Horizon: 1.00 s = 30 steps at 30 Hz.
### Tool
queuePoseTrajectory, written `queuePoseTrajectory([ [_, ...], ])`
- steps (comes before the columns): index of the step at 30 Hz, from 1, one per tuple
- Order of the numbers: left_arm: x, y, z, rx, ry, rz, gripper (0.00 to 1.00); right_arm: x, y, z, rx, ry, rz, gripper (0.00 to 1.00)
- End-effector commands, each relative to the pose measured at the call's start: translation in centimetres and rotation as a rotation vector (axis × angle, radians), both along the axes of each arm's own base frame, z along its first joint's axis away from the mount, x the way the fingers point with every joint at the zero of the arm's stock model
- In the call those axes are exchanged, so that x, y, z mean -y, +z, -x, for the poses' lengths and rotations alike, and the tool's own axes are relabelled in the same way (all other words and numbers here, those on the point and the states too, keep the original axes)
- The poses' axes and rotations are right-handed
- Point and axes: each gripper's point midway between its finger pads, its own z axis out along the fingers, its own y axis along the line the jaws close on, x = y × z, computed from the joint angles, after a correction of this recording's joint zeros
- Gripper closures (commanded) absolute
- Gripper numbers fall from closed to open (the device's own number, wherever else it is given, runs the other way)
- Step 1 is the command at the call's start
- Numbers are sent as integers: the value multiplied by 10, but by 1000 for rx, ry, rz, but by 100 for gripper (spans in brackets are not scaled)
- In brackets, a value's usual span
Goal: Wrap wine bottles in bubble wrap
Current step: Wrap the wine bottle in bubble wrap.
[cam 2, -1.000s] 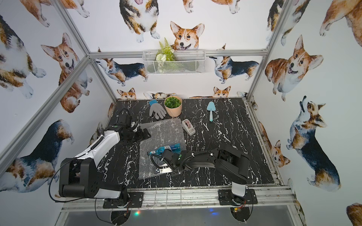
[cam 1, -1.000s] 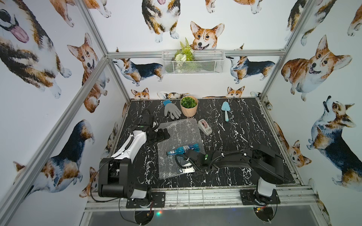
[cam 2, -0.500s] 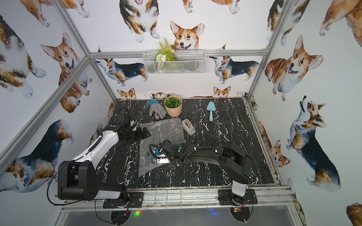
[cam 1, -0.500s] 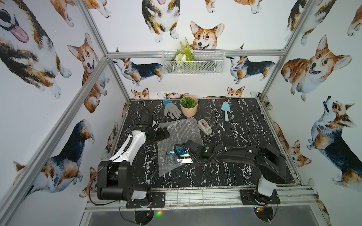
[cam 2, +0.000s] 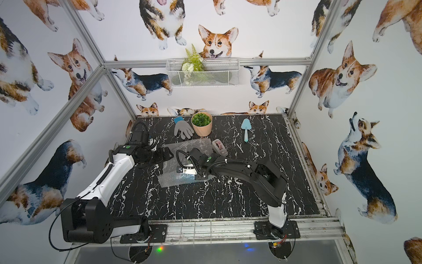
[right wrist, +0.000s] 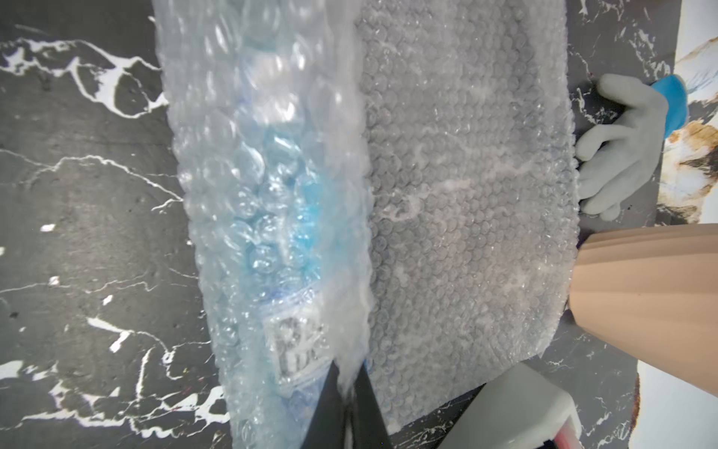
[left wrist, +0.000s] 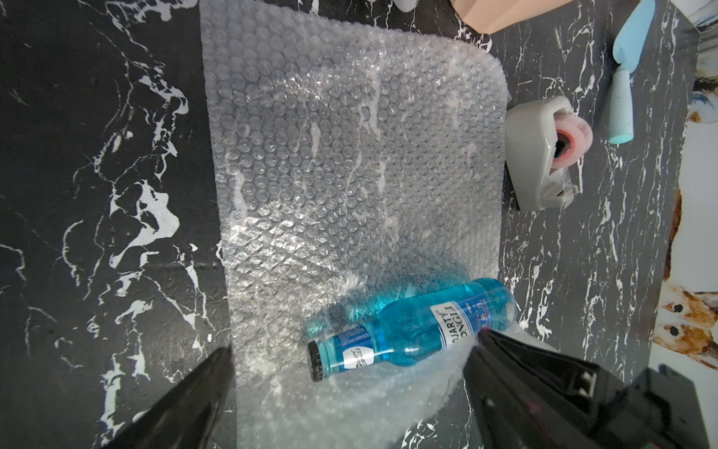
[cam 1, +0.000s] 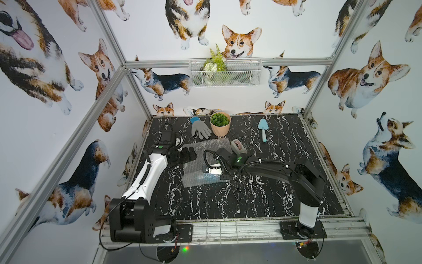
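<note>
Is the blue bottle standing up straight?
No, the bottle lies on its side on the bubble wrap.

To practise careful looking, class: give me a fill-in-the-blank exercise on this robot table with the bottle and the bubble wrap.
The bottle lies on its ___ on the bubble wrap.
The right tool is ___ on an edge of that wrap.
The left tool stands ___, holding nothing.
The trowel is light ___.
Missing words: side; shut; open; blue.
</note>
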Motion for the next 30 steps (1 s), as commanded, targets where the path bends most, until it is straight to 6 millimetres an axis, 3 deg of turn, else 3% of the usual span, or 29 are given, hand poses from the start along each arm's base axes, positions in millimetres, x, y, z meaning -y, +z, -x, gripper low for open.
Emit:
queuePoseTrajectory([
  [1, -3, 3, 12, -17, -16, -27, 4, 0, -4, -7, -42, 21, 12, 92],
  [10, -7, 9, 26, -17, -3, -43, 5, 0, -18, -15, -181, 30, 6, 90],
  [14, 1, 11, 35, -22, -6, 20, 7, 1, -25, -18, -196, 30, 14, 89],
  [19, 20, -3, 50, -72, -31, 118, 13, -6, -23, -17, -211, 46, -22, 86],
  [23, 27, -10, 47, -91, 48, 201, 13, -7, -27, -18, -218, 48, -40, 82],
  [27, 33, -17, 45, -66, 34, 141, 15, -8, -29, -18, -218, 52, -59, 82],
  [30, 45, -34, 51, -94, -42, 77, 17, -7, -30, -20, -230, 48, -67, 82],
])
